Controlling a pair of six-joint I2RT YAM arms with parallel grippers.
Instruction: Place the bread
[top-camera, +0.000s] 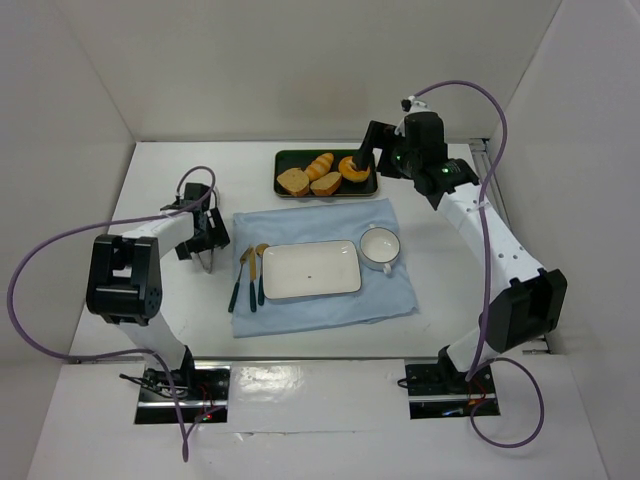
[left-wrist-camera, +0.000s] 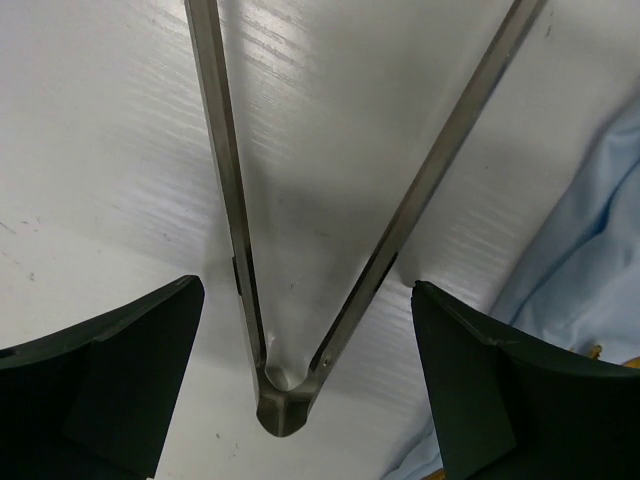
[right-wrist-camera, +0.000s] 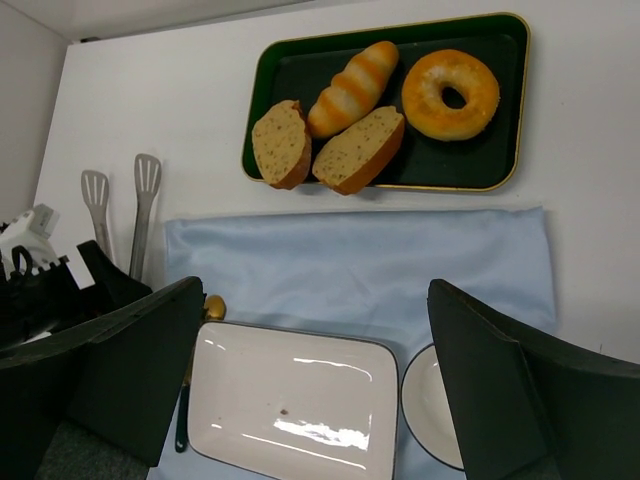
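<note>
The bread (right-wrist-camera: 280, 143) lies untouched on the tray (right-wrist-camera: 500, 175). The right gripper (right-wrist-camera: 315, 290), spread wide, should be lowered squarely across its crust edges.

Bright even light, soft shadows, glare on the white plate (right-wrist-camera: 260, 385), perhaps slight close-up blur.

White table (top-camera: 150, 185) carries blue cloth (top-camera: 330, 315), green tray (top-camera: 288, 160), metal tongs (right-wrist-camera: 146, 175).

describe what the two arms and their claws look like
The left arm and right arm match: white tubular links, chunky black joint housings. A purple cable loops along each. The left claw and right claw each have two broad, dark, wedge-shaped fingers.
</note>
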